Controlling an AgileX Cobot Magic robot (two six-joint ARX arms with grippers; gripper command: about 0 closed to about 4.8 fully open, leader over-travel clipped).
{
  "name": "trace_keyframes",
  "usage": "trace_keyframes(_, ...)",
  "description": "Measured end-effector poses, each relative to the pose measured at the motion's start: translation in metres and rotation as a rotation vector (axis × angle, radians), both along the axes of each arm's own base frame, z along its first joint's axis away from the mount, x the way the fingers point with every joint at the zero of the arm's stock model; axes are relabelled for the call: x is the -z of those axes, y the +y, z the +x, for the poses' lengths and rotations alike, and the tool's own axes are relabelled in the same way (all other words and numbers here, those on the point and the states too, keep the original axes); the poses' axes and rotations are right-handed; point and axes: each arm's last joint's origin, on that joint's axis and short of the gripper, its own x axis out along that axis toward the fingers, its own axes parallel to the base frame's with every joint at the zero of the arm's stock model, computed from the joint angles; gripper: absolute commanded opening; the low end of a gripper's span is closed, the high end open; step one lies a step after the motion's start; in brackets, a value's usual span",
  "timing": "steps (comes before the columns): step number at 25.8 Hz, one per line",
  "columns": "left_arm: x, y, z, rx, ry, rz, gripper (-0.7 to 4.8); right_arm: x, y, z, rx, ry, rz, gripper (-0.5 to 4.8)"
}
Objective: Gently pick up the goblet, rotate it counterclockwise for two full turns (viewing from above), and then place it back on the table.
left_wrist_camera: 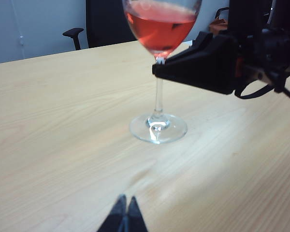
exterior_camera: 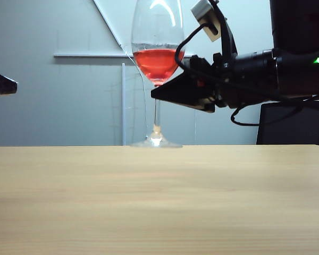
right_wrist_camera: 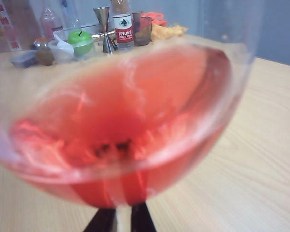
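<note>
Goblet [exterior_camera: 157, 64], tall clear glass holding red liquid, is held foot-down above the light beige wood table [exterior_camera: 159, 202]. Right gripper [left_wrist_camera: 157, 71] is clamped on the stem just under the bowl. Left gripper [left_wrist_camera: 126, 220] sits closed, well apart. You should lower straight and slow, keeping the stem vertical.

The goblet [exterior_camera: 156, 64] is clear, glossy glass with bright glints on its bowl and foot, and the red liquid shows through it. The table [exterior_camera: 159, 202] is pale wood grain, smooth with a soft satin sheen. The right gripper [left_wrist_camera: 157, 71], closed around the stem just under the bowl, is matt black plastic. The left gripper [left_wrist_camera: 127, 217], its tips pressed together over the table, looks dark and slightly shiny
</note>
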Motion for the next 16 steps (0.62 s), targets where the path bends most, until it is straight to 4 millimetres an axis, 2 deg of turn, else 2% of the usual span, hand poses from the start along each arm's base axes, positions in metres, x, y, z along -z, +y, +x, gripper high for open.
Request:
trace_keyframes(11, 0.000, 0.000, 0.000, 0.000, 0.000, 0.000, -0.05, 0.028, 0.007, 0.003, -0.031, 0.054, -0.044, -0.05)
trace_keyframes(16, 0.000, 0.000, 0.000, 0.000, 0.000, 0.000, -0.05, 0.029, 0.007, 0.003, -0.033, 0.044, -0.039, -0.05)
